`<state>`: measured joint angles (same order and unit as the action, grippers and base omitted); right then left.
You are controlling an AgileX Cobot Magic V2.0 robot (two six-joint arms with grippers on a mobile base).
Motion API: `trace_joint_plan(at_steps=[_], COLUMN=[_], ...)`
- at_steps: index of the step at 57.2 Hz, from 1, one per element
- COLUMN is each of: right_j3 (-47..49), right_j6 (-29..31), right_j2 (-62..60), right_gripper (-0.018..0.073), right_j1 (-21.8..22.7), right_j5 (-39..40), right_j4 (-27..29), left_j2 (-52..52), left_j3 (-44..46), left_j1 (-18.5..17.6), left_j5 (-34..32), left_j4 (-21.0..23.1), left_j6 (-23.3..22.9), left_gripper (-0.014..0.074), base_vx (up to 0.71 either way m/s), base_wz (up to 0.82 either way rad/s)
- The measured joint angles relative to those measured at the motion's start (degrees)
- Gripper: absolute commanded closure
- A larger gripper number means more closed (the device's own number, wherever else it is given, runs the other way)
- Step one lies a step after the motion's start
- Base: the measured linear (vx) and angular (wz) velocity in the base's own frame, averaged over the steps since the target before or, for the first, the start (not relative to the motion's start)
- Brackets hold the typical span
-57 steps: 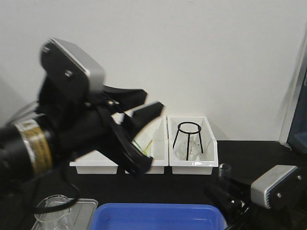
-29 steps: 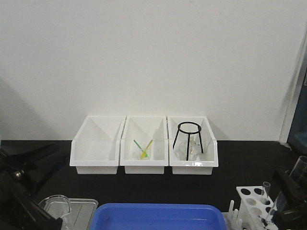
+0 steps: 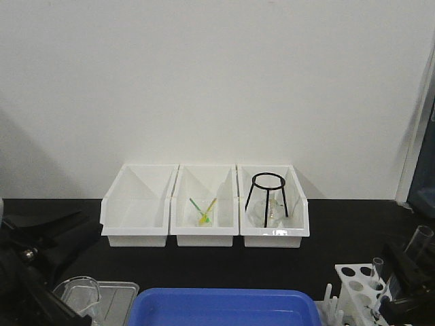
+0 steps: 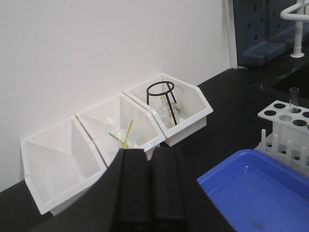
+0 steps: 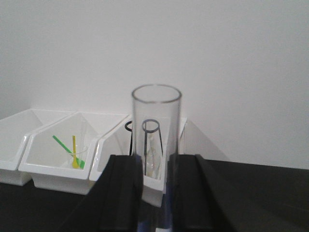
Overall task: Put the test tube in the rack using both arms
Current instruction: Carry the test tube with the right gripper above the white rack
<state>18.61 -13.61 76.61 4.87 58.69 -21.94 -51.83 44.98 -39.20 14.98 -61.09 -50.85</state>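
Test tube [image 5: 156, 121] is standing upright between the two black fingers of the right gripper [image 5: 154, 162], which are pressing against its sides; the open rim is rising above the fingertips. The front camera is showing the same tube leaning at the lower right edge, just up and to the right of the rack [image 3: 357, 285] and not in any of its holes, with its middle hidden by the gripper.

The left gripper [image 4: 150, 188] is showing in its wrist view with both fingers pressed flat together and nothing between them.

The left wrist view and the front camera are showing the rack's top plate of round holes, its upright pegs along the near side, and a second thin tube [image 4: 293, 96] standing in a rear hole. The right wrist view is not taking in the rack at all.

Only the front camera is showing a clear beaker [image 3: 78, 293] sitting on a grey tray [image 3: 119, 293] at the lower left, beside the blue tray [image 3: 224, 305].

Three white bins [image 3: 139, 204] are lining the wall in all views; the middle one is holding green and yellow sticks [image 3: 202, 209], and the right one a black wire stand [image 3: 268, 193] over a glass flask.
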Motion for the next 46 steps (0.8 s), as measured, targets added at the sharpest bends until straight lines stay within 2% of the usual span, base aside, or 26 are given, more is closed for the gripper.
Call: trace_joint_plan(at_steps=[11, 29, 46], right_j3=[0.08, 0.08, 0.19], right_j6=[0.56, 5.66, 6.01], right_j2=[4.27, 11.0, 15.12], right_gripper=[0.0567, 0.0567, 0.0567], right_j1=[0.0, 0.0, 0.0], right_j5=[0.82, 0.77, 0.77], right_j4=[0.01, -2.91, -3.04], left_j2=[0.0, 0.0, 0.0], left_j3=[0.0, 0.0, 0.0], left_j1=[0.0, 0.0, 0.0], left_j5=[-0.04, -0.04, 0.02], left_j4=[0.0, 1.11, 1.68], left_j6=[0.0, 0.0, 0.0], left_gripper=[0.0605, 0.0605, 0.0605], base_vx=[0.0, 0.0, 0.0], base_wz=[0.0, 0.0, 0.0])
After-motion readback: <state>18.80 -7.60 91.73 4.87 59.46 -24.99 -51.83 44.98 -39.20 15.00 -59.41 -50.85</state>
